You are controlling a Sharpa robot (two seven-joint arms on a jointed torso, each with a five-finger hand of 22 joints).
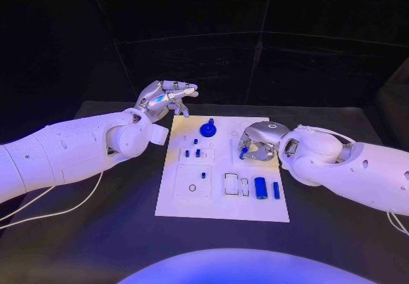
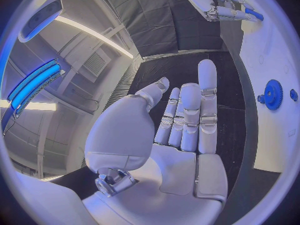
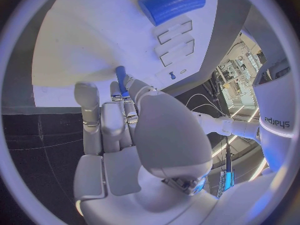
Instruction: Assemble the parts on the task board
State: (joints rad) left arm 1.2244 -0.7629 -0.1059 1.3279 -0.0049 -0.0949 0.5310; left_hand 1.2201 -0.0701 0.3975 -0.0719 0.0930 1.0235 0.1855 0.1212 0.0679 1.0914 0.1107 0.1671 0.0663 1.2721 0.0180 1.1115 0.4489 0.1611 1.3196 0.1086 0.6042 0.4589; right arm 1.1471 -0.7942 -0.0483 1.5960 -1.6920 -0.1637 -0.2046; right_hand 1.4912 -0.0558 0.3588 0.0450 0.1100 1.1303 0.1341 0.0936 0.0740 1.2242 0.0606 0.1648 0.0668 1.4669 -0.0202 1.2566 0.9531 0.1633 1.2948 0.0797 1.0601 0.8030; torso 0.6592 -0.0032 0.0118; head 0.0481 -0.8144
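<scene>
Two blue cylinders, one thick (image 1: 260,187) and one thin (image 1: 275,189), are lying side by side near the right near corner of the task board (image 1: 223,210), beside open rectangular slots (image 1: 231,183). Farther in, small blue pegs (image 1: 198,152) are standing in the board's left half, and a blue gear (image 1: 208,129) is sitting at the far end.

Over the right middle of the board, the right hand (image 1: 258,142) is pinching a slim blue pin (image 1: 244,152) between thumb and fingers; the right wrist view is showing the pin (image 3: 121,81) poking out past the fingertips, pointing down at the white surface. By my reading, an insertion step is under way: the next move is asking for lining the pin up over its hole and pressing it straight down.

Beyond the far left corner, the left hand (image 1: 167,96) is hanging off the board, fingers loosely apart and holding nothing.

Which hole is meant is hard to tell, since the right hand is covering that patch, and whether the pin's tip is touching the board is unclear.
</scene>
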